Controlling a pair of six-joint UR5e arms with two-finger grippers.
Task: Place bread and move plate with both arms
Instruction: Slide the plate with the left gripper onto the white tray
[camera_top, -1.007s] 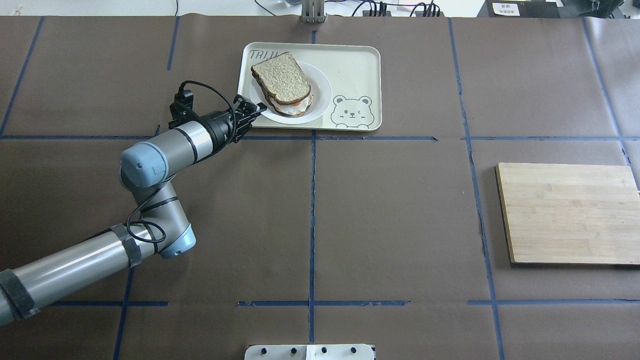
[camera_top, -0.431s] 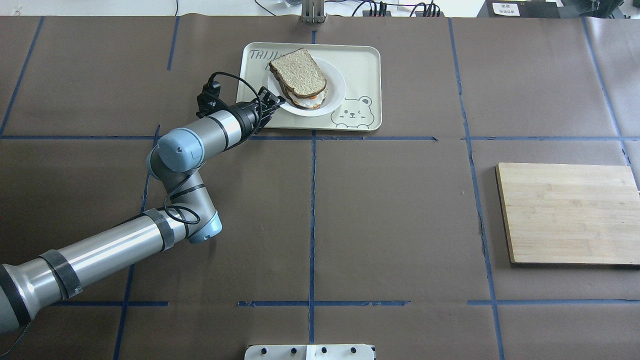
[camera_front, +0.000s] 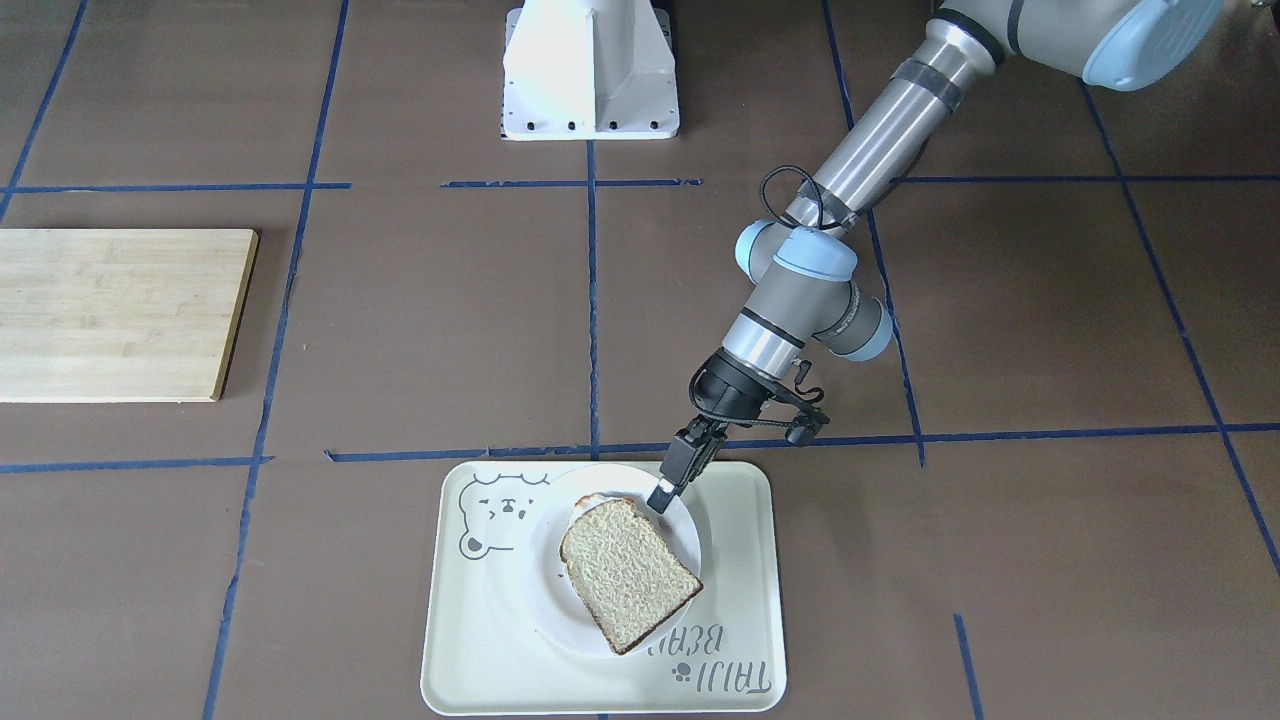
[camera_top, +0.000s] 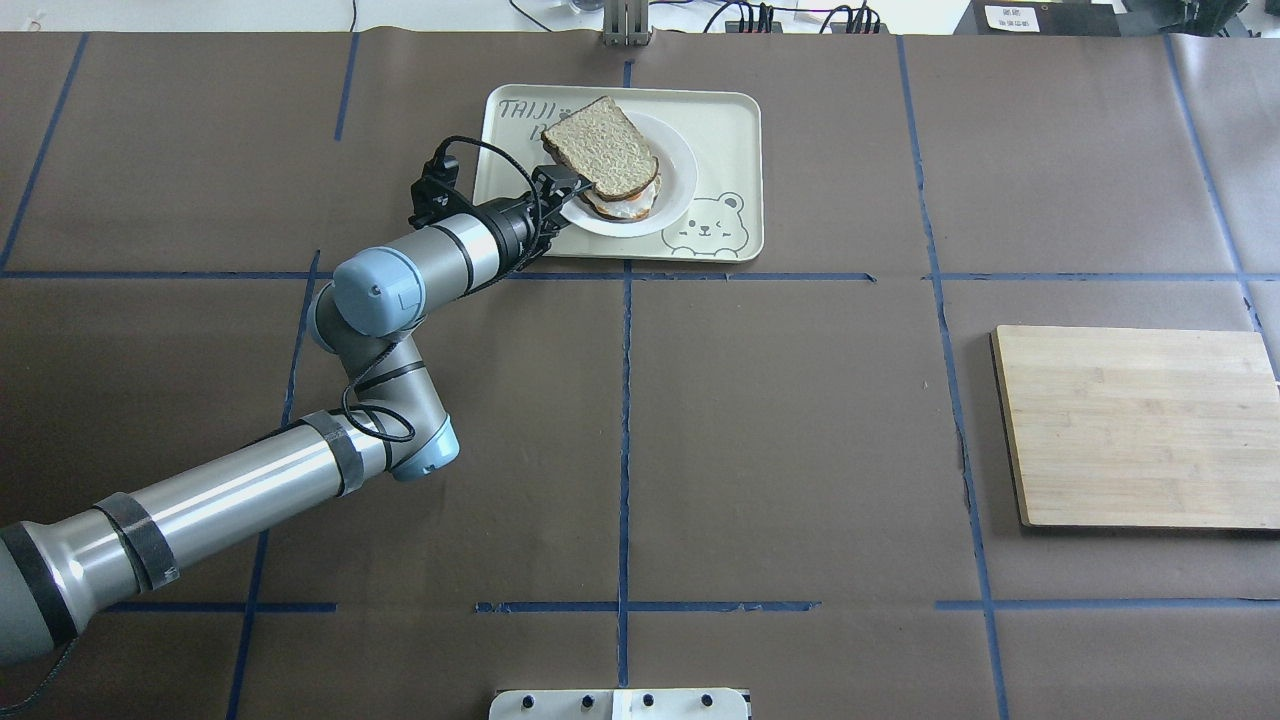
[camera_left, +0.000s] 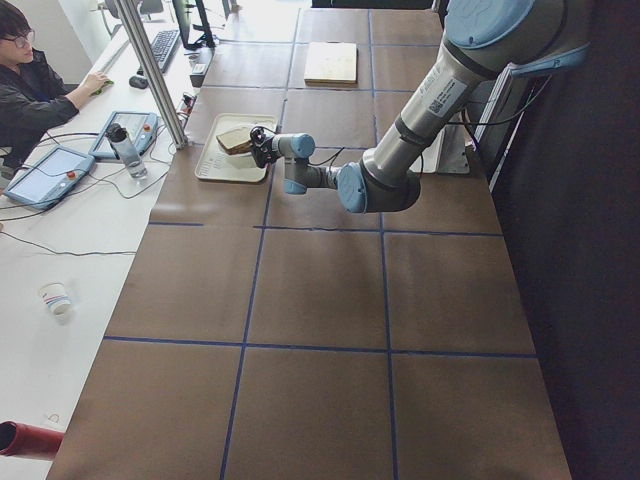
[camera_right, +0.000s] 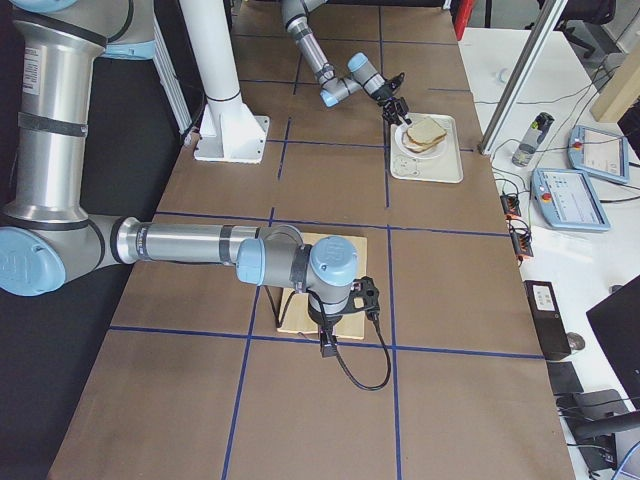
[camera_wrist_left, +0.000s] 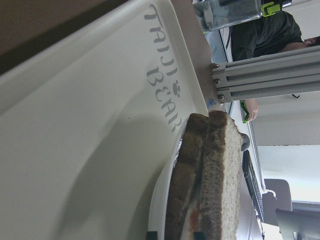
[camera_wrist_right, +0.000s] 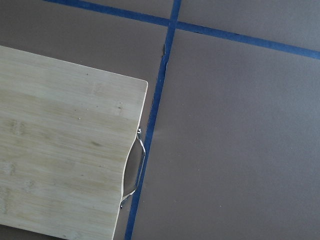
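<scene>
The bread (camera_top: 600, 155) lies on top of an egg-bearing slice (camera_top: 620, 208) on the white plate (camera_top: 675, 185), which sits on the bear tray (camera_top: 720, 130). My left gripper (camera_top: 562, 183) is opening at the plate's left rim. In the front-facing view its tip (camera_front: 662, 492) sits on the plate (camera_front: 685, 525) next to the bread (camera_front: 625, 575). The left wrist view shows the stacked bread (camera_wrist_left: 220, 175) edge-on above the plate rim (camera_wrist_left: 160, 200). My right arm's wrist (camera_right: 330, 270) hangs over the wooden board; I cannot tell its gripper's state.
A wooden cutting board (camera_top: 1140, 425) lies at the table's right, also in the right wrist view (camera_wrist_right: 60, 150). The white robot base (camera_front: 590, 70) stands at the near edge. Operators' tablets and a bottle (camera_right: 528, 140) sit beyond the far edge.
My left arm has reached forward and right, and the plate with both slices has slid rightward on the tray with the gripper on its rim.
</scene>
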